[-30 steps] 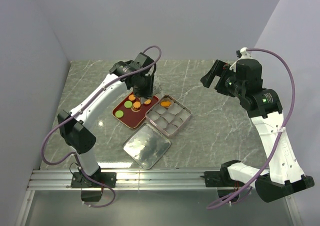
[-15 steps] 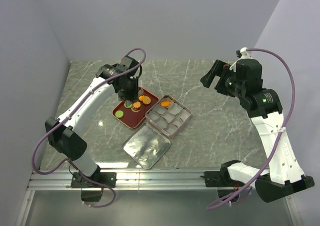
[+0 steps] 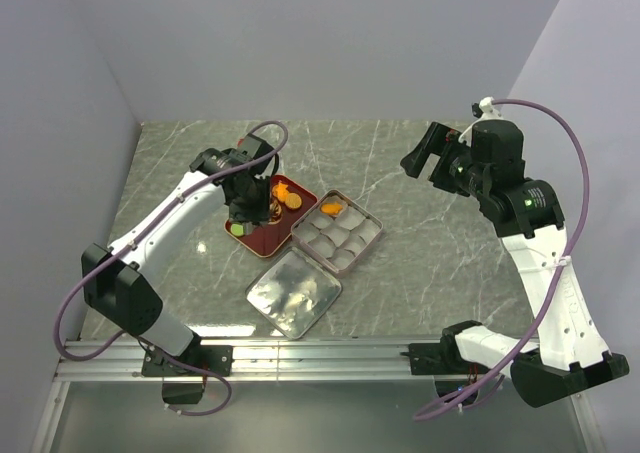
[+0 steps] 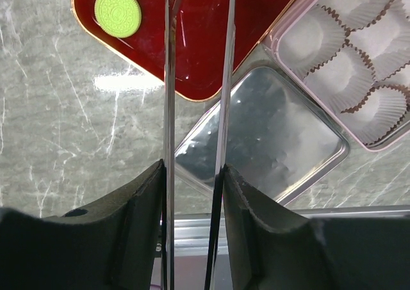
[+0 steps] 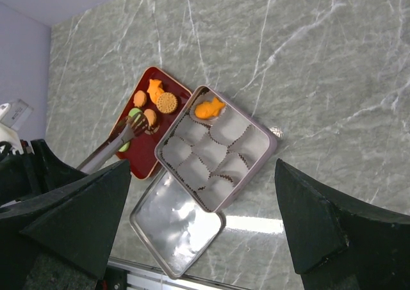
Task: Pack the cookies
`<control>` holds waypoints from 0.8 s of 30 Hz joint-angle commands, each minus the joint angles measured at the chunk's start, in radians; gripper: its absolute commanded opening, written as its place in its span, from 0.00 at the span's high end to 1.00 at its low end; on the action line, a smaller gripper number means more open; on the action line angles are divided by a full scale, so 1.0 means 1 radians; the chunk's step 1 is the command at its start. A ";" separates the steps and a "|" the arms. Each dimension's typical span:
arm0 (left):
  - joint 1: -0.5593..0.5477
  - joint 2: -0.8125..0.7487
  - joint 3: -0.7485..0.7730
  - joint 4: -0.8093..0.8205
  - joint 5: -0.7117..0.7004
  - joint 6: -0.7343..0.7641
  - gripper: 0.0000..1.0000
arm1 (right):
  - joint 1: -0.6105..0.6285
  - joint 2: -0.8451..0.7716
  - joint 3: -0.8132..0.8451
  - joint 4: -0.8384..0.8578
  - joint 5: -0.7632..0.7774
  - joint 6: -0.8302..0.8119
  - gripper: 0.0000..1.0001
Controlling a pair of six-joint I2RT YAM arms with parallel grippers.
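Several cookies lie on a red tray: orange ones and two green ones. The right wrist view shows an orange fish-shaped one, a round one and two green ones. One orange fish cookie sits in a corner cup of the pink-rimmed tin. My left gripper holds metal tongs, and their tips are down among the tray's cookies. I cannot tell whether they grip one. My right gripper is open, empty and high over the table's right side.
The tin's silver lid lies flat just in front of the tin and tray. The tin's other paper cups hold nothing. Grey walls close in the marble table on the left, back and right.
My left arm has swung left and nearer, from by the tin's far corner to over the red tray, carrying the tongs. The right arm has not moved.
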 commanded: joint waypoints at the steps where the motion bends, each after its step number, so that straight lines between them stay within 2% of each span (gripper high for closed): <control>1: -0.003 -0.035 -0.003 0.035 0.007 -0.018 0.55 | -0.008 -0.015 -0.003 0.038 0.000 0.004 0.00; 4: -0.005 -0.032 -0.006 0.041 0.014 -0.016 0.50 | -0.006 -0.011 -0.003 0.039 -0.001 0.006 0.00; 10: -0.006 -0.025 -0.030 0.055 0.024 -0.013 0.49 | -0.003 -0.015 -0.023 0.042 0.000 0.006 0.00; 24: -0.018 0.040 -0.007 0.052 -0.003 -0.001 0.52 | -0.002 -0.017 -0.026 0.045 0.009 0.006 0.00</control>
